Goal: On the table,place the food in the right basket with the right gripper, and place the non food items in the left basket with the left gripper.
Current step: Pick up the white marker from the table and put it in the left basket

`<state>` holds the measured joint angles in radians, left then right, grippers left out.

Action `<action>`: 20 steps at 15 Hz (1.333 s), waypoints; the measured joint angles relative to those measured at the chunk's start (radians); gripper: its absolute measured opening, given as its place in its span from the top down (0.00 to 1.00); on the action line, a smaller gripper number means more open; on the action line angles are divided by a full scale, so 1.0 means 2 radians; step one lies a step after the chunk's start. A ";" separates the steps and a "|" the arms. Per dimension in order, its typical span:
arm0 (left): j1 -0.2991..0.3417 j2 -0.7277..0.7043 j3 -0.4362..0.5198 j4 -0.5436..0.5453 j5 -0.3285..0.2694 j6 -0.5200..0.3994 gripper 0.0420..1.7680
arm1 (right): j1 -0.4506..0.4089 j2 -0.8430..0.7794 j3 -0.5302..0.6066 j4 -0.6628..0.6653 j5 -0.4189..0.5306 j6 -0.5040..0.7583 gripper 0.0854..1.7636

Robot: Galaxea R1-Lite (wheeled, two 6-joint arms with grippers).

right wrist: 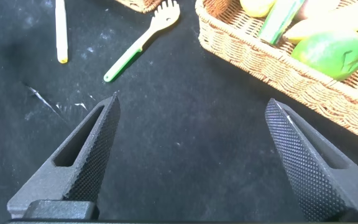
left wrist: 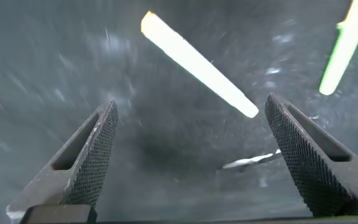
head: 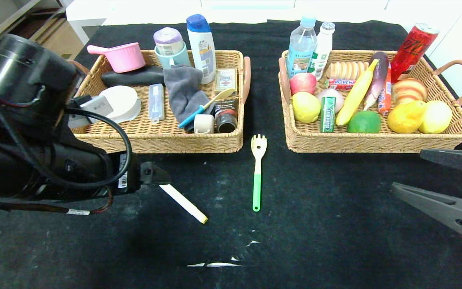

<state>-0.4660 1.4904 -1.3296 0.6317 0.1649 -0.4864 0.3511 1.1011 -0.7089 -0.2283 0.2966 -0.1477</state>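
A white stick with a yellow tip (head: pixel 183 202) lies on the black table, front left of centre. A fork with a green handle (head: pixel 258 172) lies between the two wicker baskets. My left gripper (head: pixel 152 173) hangs open just left of the stick. In the left wrist view (left wrist: pixel 191 102) the stick (left wrist: pixel 197 65) lies ahead of the wide-open jaws and the fork handle (left wrist: pixel 340 56) is farther off. My right gripper (head: pixel 406 170) is open and empty over bare table in front of the right basket (head: pixel 375 142). It also shows in the right wrist view (right wrist: pixel 191 106).
The left basket (head: pixel 159 144) holds non-food items such as a shampoo bottle (head: pixel 201 48), a grey cloth and a pink pot. The right basket holds fruit, bottles and a red can (head: pixel 413 46). The right wrist view shows the fork (right wrist: pixel 142 40) and stick (right wrist: pixel 61 31).
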 joint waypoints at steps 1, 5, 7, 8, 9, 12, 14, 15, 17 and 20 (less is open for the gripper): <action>-0.001 0.017 -0.010 0.013 0.002 -0.020 0.03 | 0.000 0.000 0.000 0.000 0.000 0.000 0.04; -0.002 0.062 -0.015 0.017 0.000 -0.053 0.03 | 0.000 0.000 0.000 0.000 0.000 0.000 0.04; -0.002 0.078 -0.014 0.017 -0.001 -0.057 0.03 | 0.000 0.000 0.000 0.000 -0.001 0.000 0.04; -0.003 0.084 -0.013 0.017 -0.002 -0.058 0.03 | 0.000 0.000 0.000 0.000 -0.001 0.000 0.04; -0.003 0.088 -0.013 0.016 -0.003 -0.058 0.03 | 0.000 0.000 0.000 0.000 -0.001 0.000 0.04; -0.003 0.100 -0.014 0.014 -0.003 -0.067 0.03 | 0.000 0.000 0.000 0.000 -0.001 0.000 0.04; -0.003 0.108 -0.019 0.012 -0.003 -0.072 0.03 | 0.000 -0.001 0.000 0.000 0.000 0.000 0.04; -0.002 0.110 -0.021 0.012 -0.005 -0.072 0.03 | 0.000 -0.001 0.000 0.000 -0.001 0.000 0.04; -0.002 0.112 -0.028 0.011 -0.007 -0.072 0.03 | 0.000 -0.002 0.000 0.000 0.000 0.000 0.04; -0.001 0.114 -0.031 0.011 -0.009 -0.072 0.03 | 0.000 -0.002 0.000 0.000 0.000 0.000 0.04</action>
<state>-0.4681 1.7187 -1.3926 0.6543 0.1477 -0.6302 0.3511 1.0968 -0.7089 -0.2289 0.2957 -0.1472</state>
